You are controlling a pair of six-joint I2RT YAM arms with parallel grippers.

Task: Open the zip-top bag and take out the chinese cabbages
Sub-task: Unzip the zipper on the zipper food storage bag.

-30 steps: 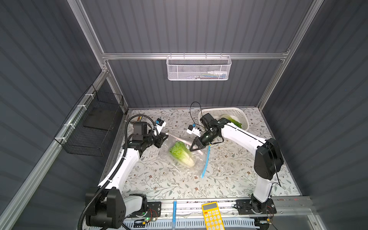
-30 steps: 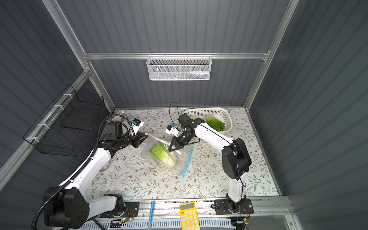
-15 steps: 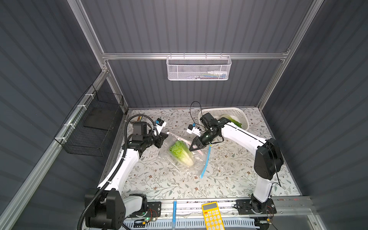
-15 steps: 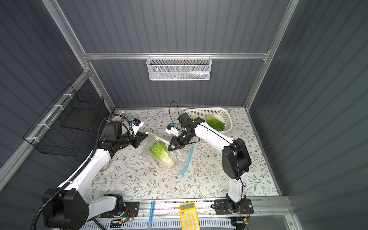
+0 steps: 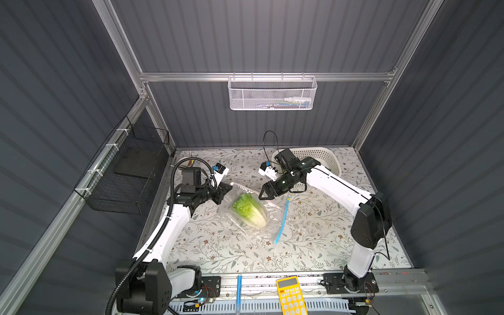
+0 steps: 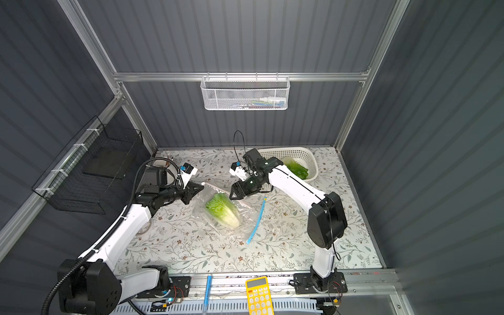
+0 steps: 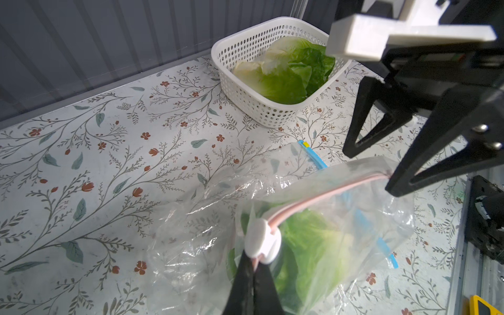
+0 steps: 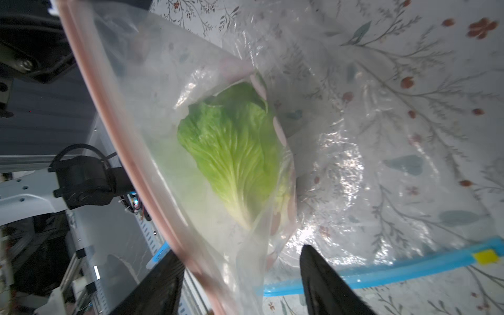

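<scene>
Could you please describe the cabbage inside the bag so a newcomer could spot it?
On the floral table, find the clear, pink-zippered bag near its middle. The cabbage lies inside it; the other cabbages sit bare in the white basket.

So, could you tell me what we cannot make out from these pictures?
Count of chinese cabbages in the white basket: leaves overlap in the left wrist view; the right arm covers them in a top view.
Contents of the wall basket: too small in both top views.
How far the zip-top bag is unzipped: glare and blur, right wrist view.
Tips of the left gripper: behind the white slider, left wrist view.
</scene>
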